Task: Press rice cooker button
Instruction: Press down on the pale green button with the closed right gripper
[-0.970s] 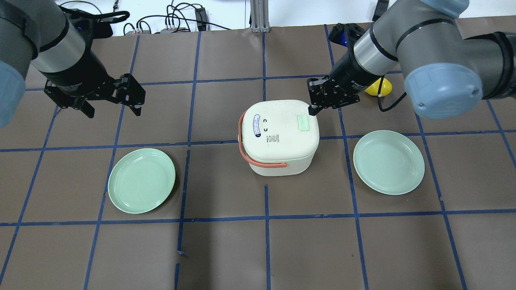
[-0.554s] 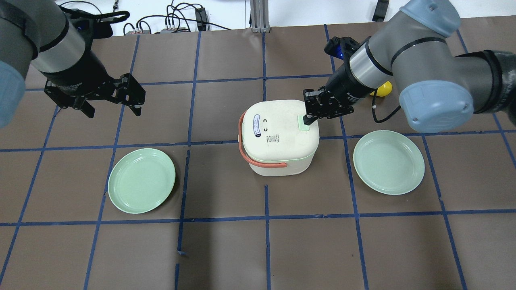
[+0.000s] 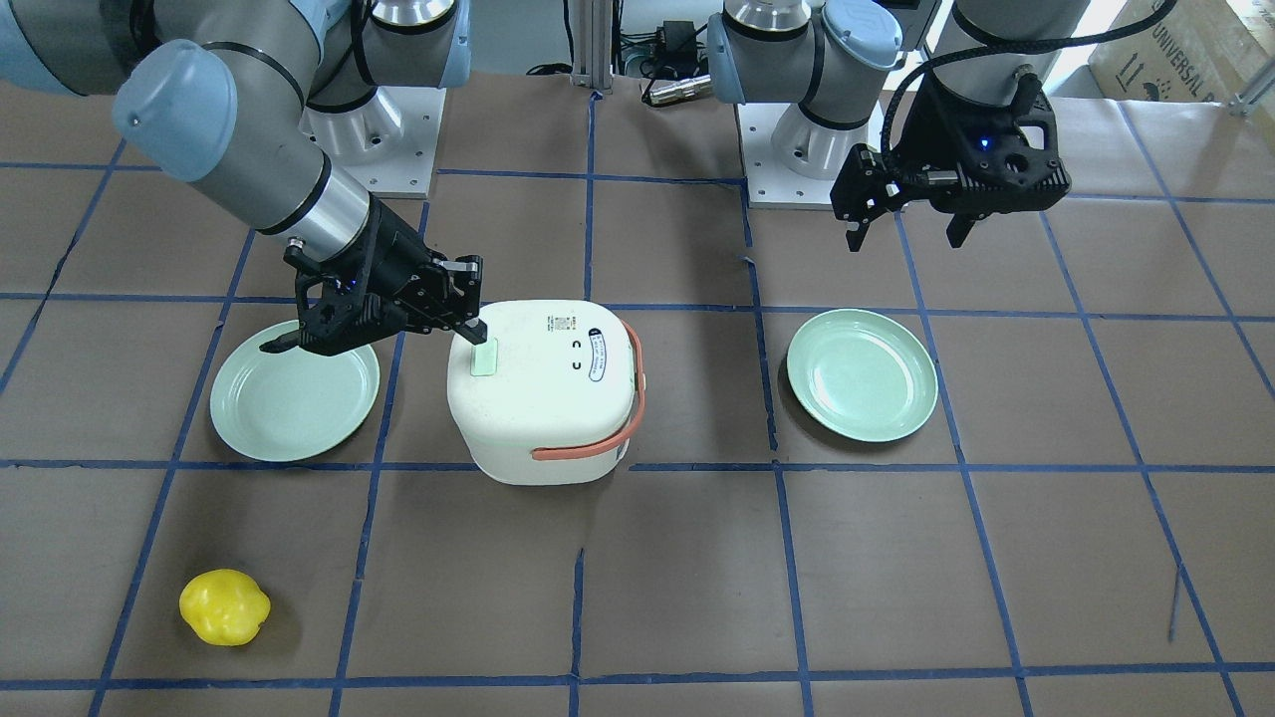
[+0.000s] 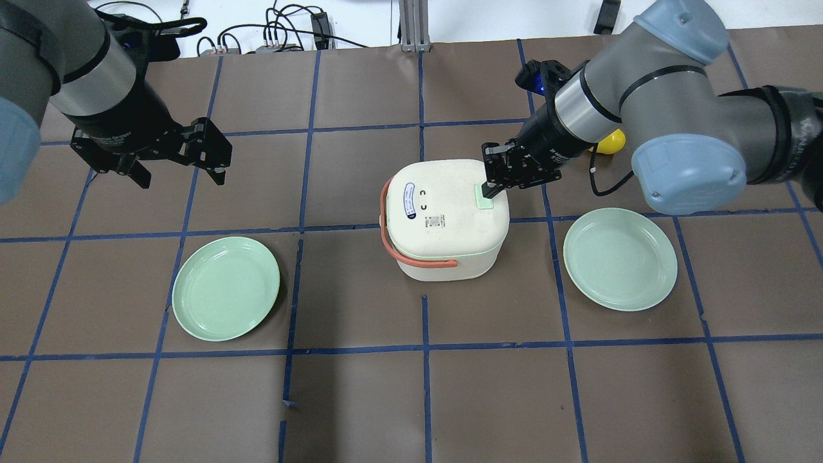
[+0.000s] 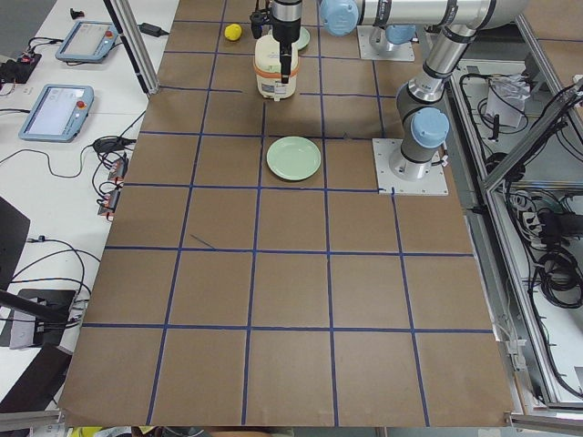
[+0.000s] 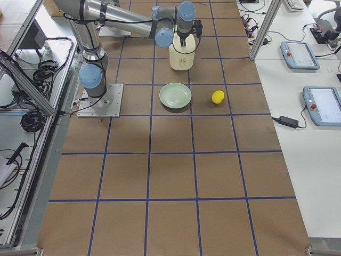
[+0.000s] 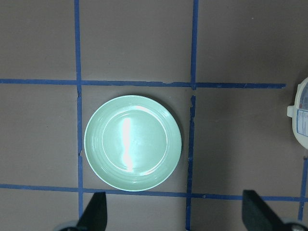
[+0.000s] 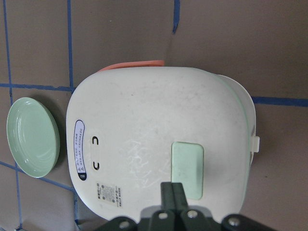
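Note:
The white rice cooker [image 4: 443, 218] stands mid-table with its lid closed and its salmon-orange handle folded to the side. It also shows in the front view [image 3: 543, 398] and the right wrist view [image 8: 139, 130]. A pale green button [image 4: 484, 198] sits on the lid. My right gripper [image 4: 490, 188] is shut and empty, and its joined tip rests on the button's [image 8: 188, 163] edge, as the right wrist view [image 8: 173, 190] and front view [image 3: 478, 334] show. My left gripper [image 4: 177, 173] is open and empty, hovering far to the cooker's left.
A pale green plate [image 4: 225, 287] lies left of the cooker, below the left gripper [image 7: 175, 219]. A second plate [image 4: 620, 258] lies to the right. A yellow lemon-like object [image 4: 609, 143] sits behind the right arm. Blue tape lines cross the brown table cover.
My right gripper has moved only slightly, its tip on the green button. The left arm has not moved.

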Motion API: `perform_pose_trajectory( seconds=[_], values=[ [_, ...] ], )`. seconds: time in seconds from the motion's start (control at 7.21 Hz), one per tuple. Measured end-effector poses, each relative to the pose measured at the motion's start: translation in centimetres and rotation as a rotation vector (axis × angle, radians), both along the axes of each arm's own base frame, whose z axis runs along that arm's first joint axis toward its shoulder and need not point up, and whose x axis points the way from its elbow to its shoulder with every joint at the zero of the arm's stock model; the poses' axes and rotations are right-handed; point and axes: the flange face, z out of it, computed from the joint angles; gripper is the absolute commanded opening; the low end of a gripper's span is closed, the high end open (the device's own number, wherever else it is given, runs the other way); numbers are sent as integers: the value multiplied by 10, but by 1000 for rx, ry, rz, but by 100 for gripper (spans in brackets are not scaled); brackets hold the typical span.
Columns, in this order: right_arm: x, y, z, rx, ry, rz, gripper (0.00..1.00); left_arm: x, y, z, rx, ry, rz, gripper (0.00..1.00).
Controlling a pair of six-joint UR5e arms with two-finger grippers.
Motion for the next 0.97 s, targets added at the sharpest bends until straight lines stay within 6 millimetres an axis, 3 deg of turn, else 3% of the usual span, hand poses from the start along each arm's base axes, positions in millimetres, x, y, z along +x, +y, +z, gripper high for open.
perform_pose_trajectory(
  seconds=[0.97],
  values=[
    [3,-10,-15,-22,-21,14,6,0,0,0,0,0,0,100]
  ],
)
